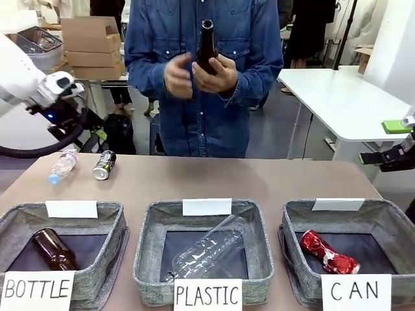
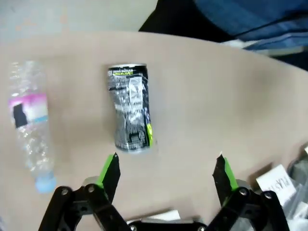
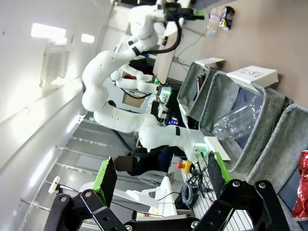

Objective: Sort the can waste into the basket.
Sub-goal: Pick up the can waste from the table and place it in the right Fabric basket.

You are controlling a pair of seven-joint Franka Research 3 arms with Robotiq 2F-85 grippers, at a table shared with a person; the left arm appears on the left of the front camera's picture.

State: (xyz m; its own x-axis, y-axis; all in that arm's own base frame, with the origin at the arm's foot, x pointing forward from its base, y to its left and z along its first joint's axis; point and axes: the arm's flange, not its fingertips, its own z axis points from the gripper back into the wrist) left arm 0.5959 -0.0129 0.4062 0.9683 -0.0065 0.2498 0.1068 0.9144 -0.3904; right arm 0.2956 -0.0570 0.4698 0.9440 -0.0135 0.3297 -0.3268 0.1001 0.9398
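From the front, the dented red can lies inside the CAN basket at the surface's near right corner, so that half of the sorting looks done. The silver-and-black can lies on its side near the far left corner, just beside a small clear plastic bottle and well apart from its basket. Across the far edge, a person's hands hold a brown bottle above the surface.

In the left wrist view, the left tool hangs over the silver-and-black can with its jaws spread wide and nothing between them. The can's near end sits just ahead of one green pad, not touching it. The plastic bottle lies to one side, apart from the can.

In the right wrist view, the right tool is also wide open and empty, held off the surface, with the red can glimpsed at the picture's edge.

Judged from this, one can is left: grasping it and carrying it across to the CAN basket.
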